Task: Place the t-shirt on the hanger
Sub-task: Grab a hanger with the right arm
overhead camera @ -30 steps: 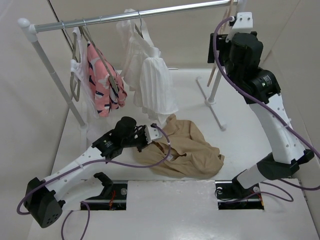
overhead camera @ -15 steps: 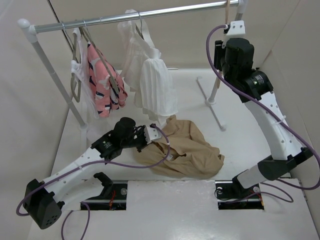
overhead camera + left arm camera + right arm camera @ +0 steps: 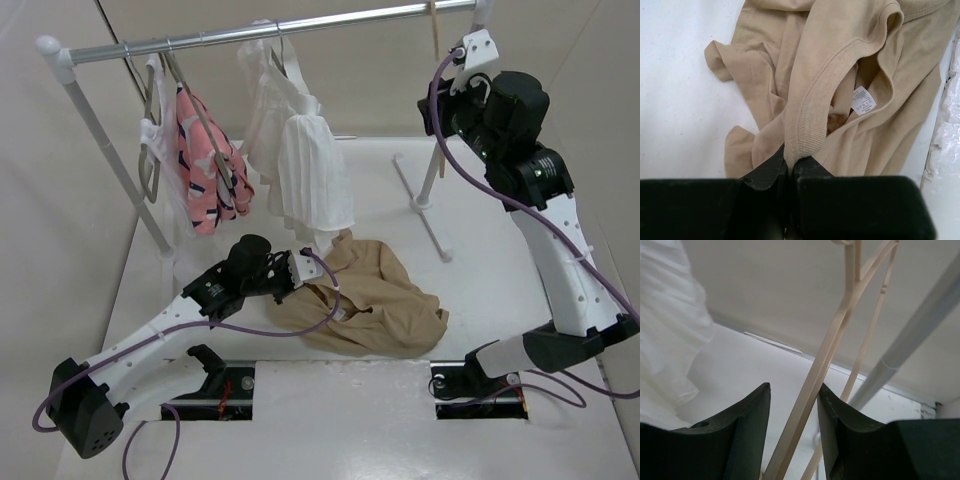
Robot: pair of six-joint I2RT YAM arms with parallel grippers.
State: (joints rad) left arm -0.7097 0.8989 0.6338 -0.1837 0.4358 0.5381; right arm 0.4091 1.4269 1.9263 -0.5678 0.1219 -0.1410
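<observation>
- Pinching ribbed neck hem of t-shirt (image 3: pixel 850 45) w/ left gripper (image 3: pixel 790 167); fingers pressed tog. on the fabric, no gap visible.
- Lying crumpled on table (image 3: pixel 500 250), approx. centre, just beyond the two arm bases: rest of t-shirt, neck opening up, white label (image 3: pixel 863 100) showing inside.
- Raised high near right end of rail (image 3: pixel 300 25) w/ right gripper (image 3: pixel 794 390); fingers one each side of a slanted strut of hanger (image 3: pixel 826 352). Closed on the strut, which is wedged slantwise between the fingers and holds them part open.
- Hanging at right end of rail, just beside rack's upright pole (image 3: pixel 910 340): hanger, bare.
- Further left on rail: white ribbed top (image 3: pixel 310 170), then pink patterned garment (image 3: pixel 205 165), both well apart from hanger.
</observation>
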